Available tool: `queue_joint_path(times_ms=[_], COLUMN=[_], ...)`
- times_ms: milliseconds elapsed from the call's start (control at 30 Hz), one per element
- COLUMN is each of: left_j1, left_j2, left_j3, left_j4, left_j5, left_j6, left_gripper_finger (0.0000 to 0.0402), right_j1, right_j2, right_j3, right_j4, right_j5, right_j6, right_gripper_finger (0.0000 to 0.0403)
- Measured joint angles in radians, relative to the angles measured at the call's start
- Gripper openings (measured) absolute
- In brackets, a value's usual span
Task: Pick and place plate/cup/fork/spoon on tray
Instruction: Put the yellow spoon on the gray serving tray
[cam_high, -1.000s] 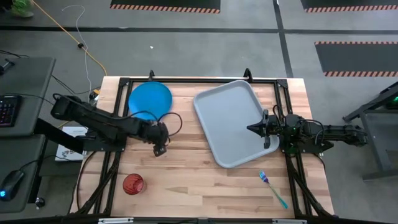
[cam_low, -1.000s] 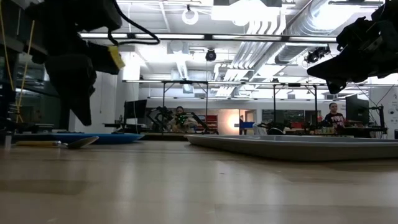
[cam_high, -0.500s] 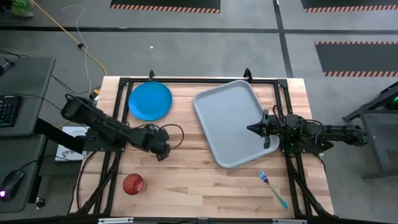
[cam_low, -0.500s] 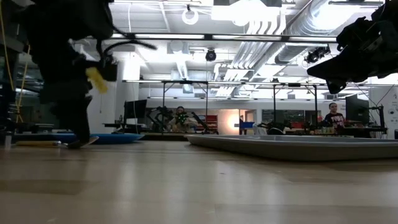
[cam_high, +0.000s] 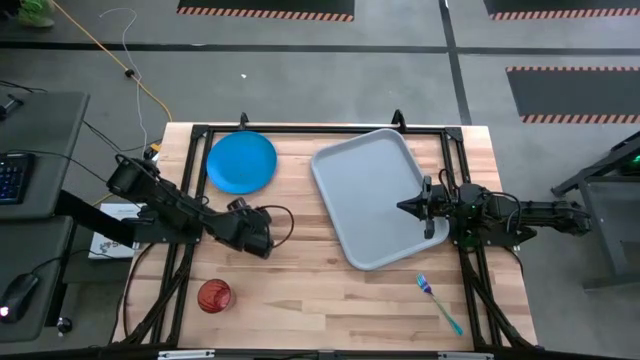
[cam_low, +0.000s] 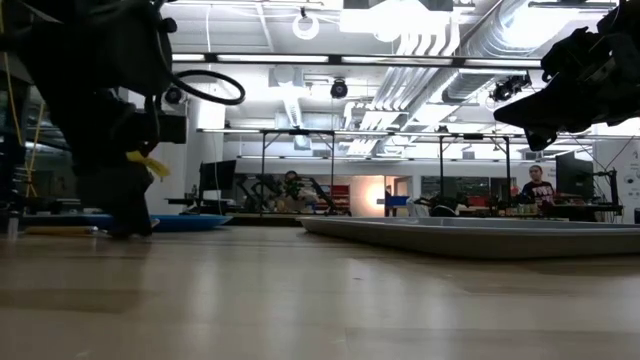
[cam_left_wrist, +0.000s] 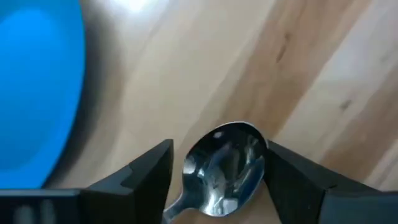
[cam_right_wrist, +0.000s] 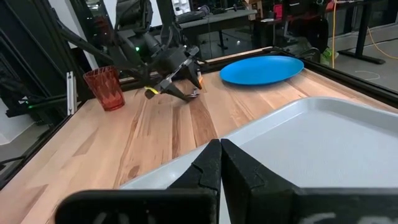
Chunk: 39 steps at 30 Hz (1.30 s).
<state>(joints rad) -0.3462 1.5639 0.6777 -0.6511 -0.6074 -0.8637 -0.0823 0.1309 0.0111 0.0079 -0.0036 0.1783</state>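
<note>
Since a second ago: left gripper (cam_left_wrist: 214, 171) dropped low at left-centre of the high frame, fingers apart astride the spoon (cam_left_wrist: 225, 165), not yet clamped; pickup judged imminent. Right gripper (cam_high: 405, 207) pressed together, waiting over the tray (cam_high: 365, 190) at right-centre. Counted: 1 plate (cam_high: 241, 162) upper left, 1 cup (cam_high: 214, 296) lower left, 1 fork (cam_high: 438, 300) lower right, 1 spoon, 1 tray.

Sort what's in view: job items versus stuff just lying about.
Job: tray, plate, cup, fork, spoon between the left gripper's fingers.
Lying about: yellow cable, keyboard, mouse.
</note>
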Motion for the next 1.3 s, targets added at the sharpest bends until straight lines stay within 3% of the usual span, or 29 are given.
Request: queue_joint_path(times_ms=[367, 533, 800, 933, 1067, 1167, 1300], left_j1=[0.002, 0.001, -0.004, 0.002, 0.041, 0.092, 0.202], left_j2=[-0.003, -0.041, -0.204, -0.291, -0.354, -0.370, -0.338], left_j3=[-0.013, 0.015, 0.137, 0.186, 0.215, 0.216, 0.217], left_j4=[-0.035, -0.041, -0.018, 0.091, 0.317, 0.526, 0.775], left_j5=[-0.014, 0.001, 0.012, -0.006, -0.003, 0.092, 0.401], left_j6=[-0.014, 0.038, 0.195, 0.368, 0.637, 0.867, 1.059], left_gripper_finger=[0.0011, 0.0008, 0.0002, 0.0001, 0.0001, 0.0001, 0.0001], right_j1=[0.000, 0.000, 0.000, 0.000, 0.000, 0.000, 0.000], right_j2=[0.000, 0.000, 0.000, 0.000, 0.001, 0.000, 0.000], right_j3=[0.000, 0.000, 0.000, 0.000, 0.000, 0.000, 0.000], right_j4=[0.000, 0.000, 0.000, 0.000, 0.000, 0.001, 0.001], right_j5=[0.000, 0.000, 0.000, 0.000, 0.000, 0.000, 0.000], right_j6=[-0.002, -0.002, 0.000, 0.000, -0.001, -0.001, 0.000], right_gripper_finger=[0.0000, 0.0000, 0.0000, 0.0000, 0.0000, 0.0000, 0.0000])
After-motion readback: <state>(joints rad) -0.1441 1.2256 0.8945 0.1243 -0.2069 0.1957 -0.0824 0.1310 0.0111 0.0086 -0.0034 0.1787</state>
